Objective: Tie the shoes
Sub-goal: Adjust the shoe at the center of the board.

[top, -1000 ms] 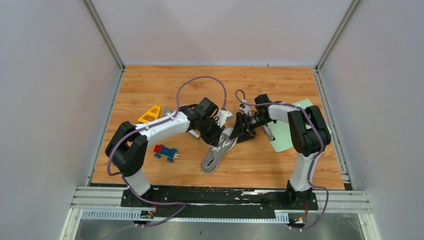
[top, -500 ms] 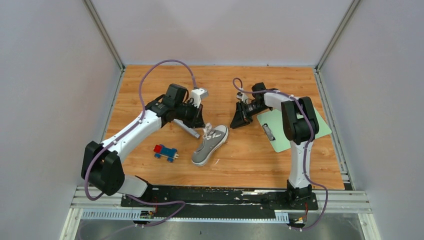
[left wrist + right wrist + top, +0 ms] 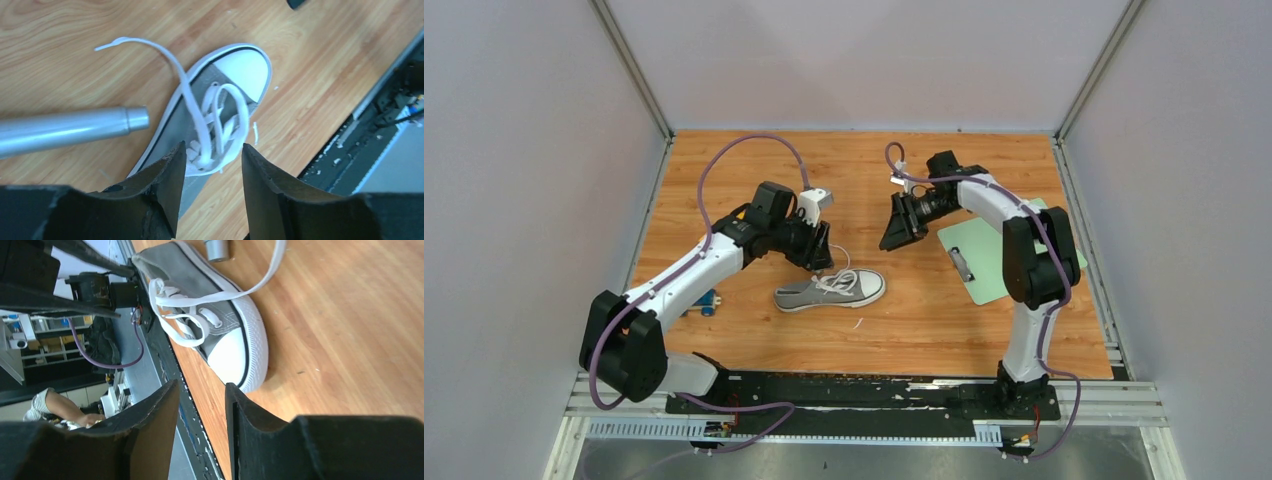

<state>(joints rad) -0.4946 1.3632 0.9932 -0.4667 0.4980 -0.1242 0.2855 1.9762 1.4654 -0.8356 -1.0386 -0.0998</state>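
The grey sneaker point(image 3: 829, 290) sits on its sole on the wooden table point(image 3: 944, 330), white toe toward the robot's right, its laces point(image 3: 186, 92) loose with one strand trailing off its far side. The left gripper point(image 3: 821, 260) hovers just over the sneaker's laced middle, jaws parted and empty; the right gripper point(image 3: 890, 242) hangs beyond the toe, well apart, likewise parted and empty. Bare boards run from the sneaker's near side to the table edge and past its toe.

On table point(image 3: 924, 335): 1 sneaker point(image 3: 829, 290); 1 green clipboard point(image 3: 984, 262); 1 silver metal tube point(image 3: 70, 130); 1 blue toy point(image 3: 705, 302), partly hidden. Robot arms: 2, left arm point(image 3: 684, 272) and right arm point(image 3: 1026, 255).
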